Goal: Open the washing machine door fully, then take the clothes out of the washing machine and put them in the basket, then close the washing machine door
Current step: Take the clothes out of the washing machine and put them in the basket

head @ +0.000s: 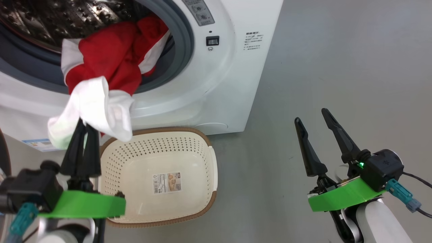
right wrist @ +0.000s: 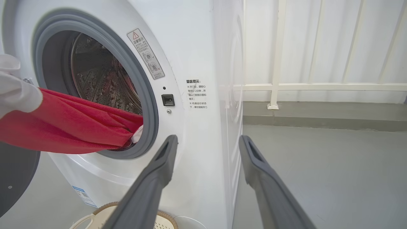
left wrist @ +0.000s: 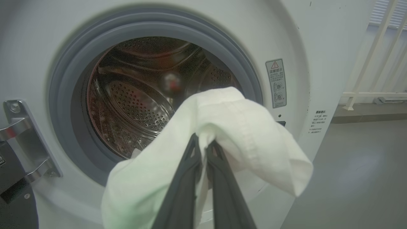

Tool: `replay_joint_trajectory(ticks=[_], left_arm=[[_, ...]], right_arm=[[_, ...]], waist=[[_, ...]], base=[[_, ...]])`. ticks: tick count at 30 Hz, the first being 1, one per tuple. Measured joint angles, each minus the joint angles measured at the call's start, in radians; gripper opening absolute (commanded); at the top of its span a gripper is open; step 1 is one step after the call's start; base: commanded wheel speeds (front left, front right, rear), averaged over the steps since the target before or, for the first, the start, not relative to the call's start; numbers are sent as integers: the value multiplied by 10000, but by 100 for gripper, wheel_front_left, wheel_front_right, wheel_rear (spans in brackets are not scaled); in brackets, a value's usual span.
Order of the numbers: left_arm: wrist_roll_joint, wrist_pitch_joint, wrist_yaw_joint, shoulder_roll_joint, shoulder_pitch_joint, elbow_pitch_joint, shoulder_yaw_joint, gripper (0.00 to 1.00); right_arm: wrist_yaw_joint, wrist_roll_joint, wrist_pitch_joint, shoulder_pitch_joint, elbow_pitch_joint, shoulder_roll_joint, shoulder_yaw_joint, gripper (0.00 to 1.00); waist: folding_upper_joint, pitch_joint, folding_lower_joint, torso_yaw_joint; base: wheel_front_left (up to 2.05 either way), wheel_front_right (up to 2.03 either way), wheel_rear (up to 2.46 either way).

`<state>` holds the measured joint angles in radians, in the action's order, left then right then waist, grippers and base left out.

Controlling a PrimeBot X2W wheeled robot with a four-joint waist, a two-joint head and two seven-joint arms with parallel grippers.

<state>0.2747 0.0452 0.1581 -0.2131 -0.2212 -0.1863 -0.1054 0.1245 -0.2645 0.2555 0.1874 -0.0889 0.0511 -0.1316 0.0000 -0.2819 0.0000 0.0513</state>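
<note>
The floor (head: 337, 60) was smooth, pale grey and matt, with a few small dark specks. A soft, blurred patch of light (left wrist: 359, 165) lay on it. At the far side a low grey ledge (right wrist: 318, 116) ran along the floor's edge, one step higher. A cream-white railing (right wrist: 276, 63) stood on the ledge, with slim upright posts, a level bar and a small foot plate (right wrist: 272, 106). Behind it the wall (right wrist: 349, 41) was plain white with faint vertical lines. High up, fine horizontal slats (left wrist: 388, 12) showed, too blurred to identify. The light was diffuse and even.
</note>
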Motion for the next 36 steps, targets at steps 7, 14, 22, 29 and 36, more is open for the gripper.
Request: replay_joint_trajectory(ticks=[7, 14, 22, 29, 36], left_arm=[[493, -127, 188, 426, 772, 82, -100, 0], [1127, 270, -242, 871, 462, 2650, -318, 0], [1707, 1012, -1060, 1220, -920, 5693, -487, 0], [1973, 1340, -1601, 1503, -2220, 8638, -713, 0], [2238, 1563, -2008, 1678, -3535, 11192, -878, 0]], right_arm=[[0, 21, 0, 1, 69, 0, 6, 100], [0, 36, 0, 14, 98, 0, -65, 100], [0, 67, 0, 159, 90, 2, -75, 100], [0, 65, 0, 268, 119, 2, -67, 100], [0, 63, 0, 470, 242, 4, -65, 100]], waist=[[0, -153, 0, -57], [0, -438, 0, -2], [0, -763, 0, 168], [0, -1194, 0, 327], [0, -1741, 0, 419]], base=[[0, 0, 0], [0, 0, 0], [0, 0, 0], [0, 0, 0], [0, 0, 0]])
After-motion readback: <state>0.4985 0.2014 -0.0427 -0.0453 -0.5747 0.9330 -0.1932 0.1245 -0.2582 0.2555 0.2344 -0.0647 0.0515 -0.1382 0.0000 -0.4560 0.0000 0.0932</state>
